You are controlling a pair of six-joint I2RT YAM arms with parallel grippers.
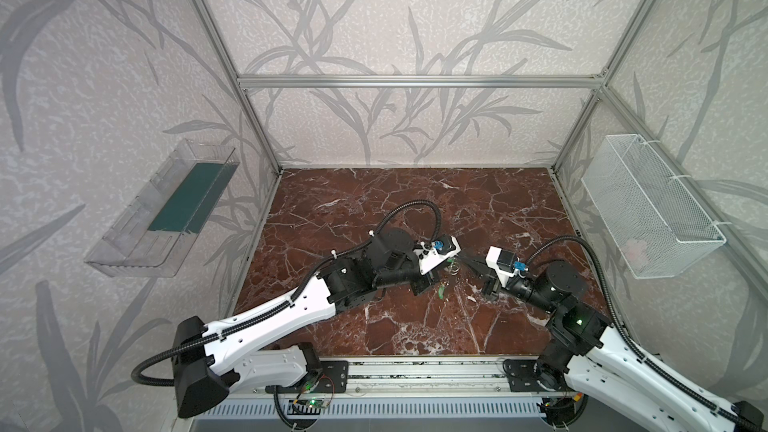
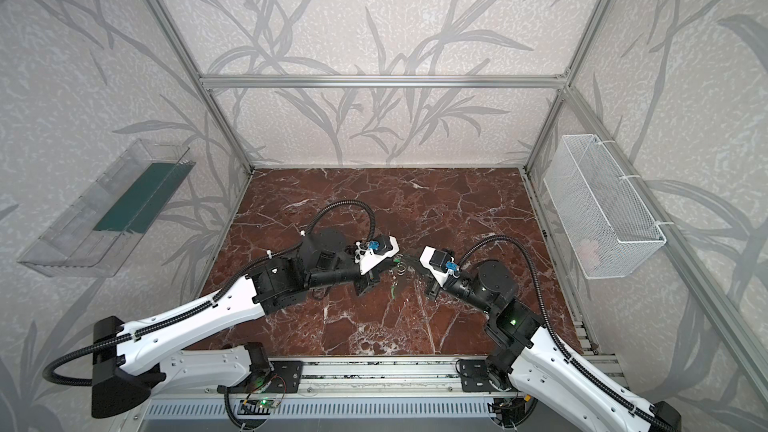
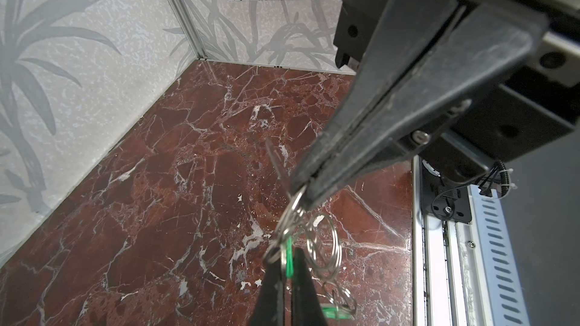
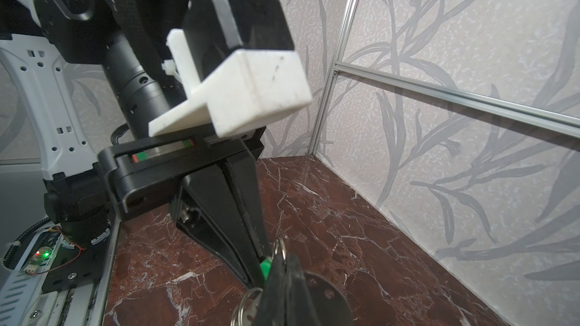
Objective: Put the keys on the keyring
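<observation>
Both grippers pinched on the bunch, held up between them

In both top views I have the left gripper (image 1: 452,262) and right gripper (image 1: 462,261) tip to tip above the floor, the keyring (image 2: 400,268) just under the tips, so each side can work against the other. A second green key (image 1: 440,290) dangles below the left tips. In the left wrist view the left gripper (image 3: 303,197) is clamped narrow on a green key, which I judge steadies it. The right gripper (image 3: 288,257) comes in opposite, pinching a wire loop of the keyring. In the right wrist view the right gripper (image 4: 284,258) is closed on that wire loop (image 4: 266,266), with the left fingers (image 4: 248,239) touching just beside it.
</observation>
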